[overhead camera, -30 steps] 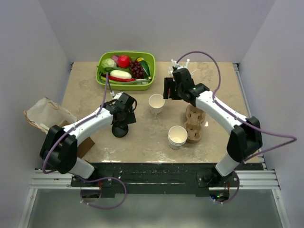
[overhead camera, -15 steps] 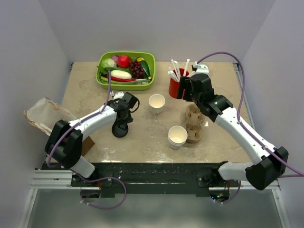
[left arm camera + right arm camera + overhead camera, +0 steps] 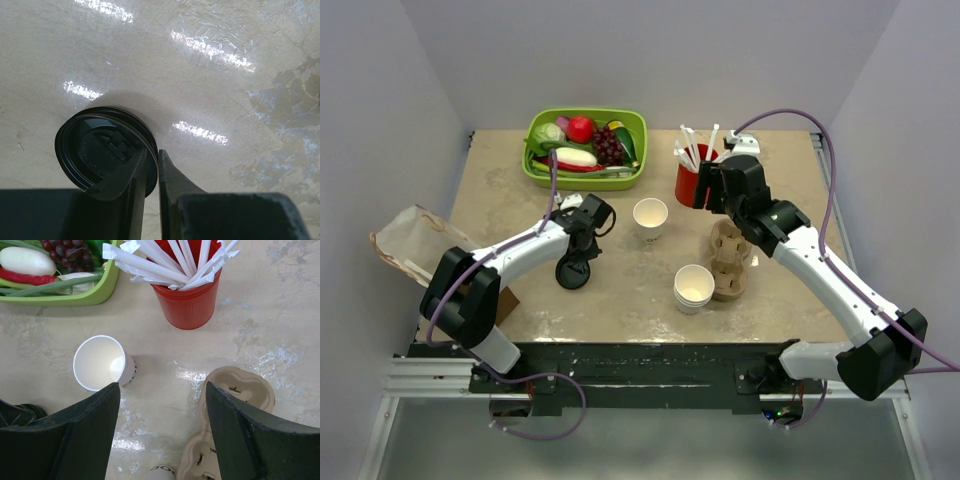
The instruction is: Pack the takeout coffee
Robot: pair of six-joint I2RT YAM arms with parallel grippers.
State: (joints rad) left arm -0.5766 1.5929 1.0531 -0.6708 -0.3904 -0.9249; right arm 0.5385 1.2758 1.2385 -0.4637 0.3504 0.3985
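Thin grip; lid may slip
Left tool (image 3: pixel 152 150) is clenched on the rim of the black lid (image 3: pixel 95 145), flat on the surface (image 3: pixel 225 75); white cup (image 3: pixel 650 215) stands open at its 2 o'clock; right tool (image 3: pixel 161 390) is spread wide; a slanted lid could tip the cup.

A lone cup (image 3: pixel 650 217) stands mid-tabletop (image 3: pixel 500 190); green tray (image 3: pixel 590 183) behind it, straw holder (image 3: pixel 688 186), carrier (image 3: pixel 728 262), stacked cups (image 3: pixel 693 288) right, black lid (image 3: pixel 571 275) left.

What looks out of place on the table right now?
The black lid lies flat on the table, on no cup, and the left gripper pinches its rim. The single paper cup stands open, without a lid.
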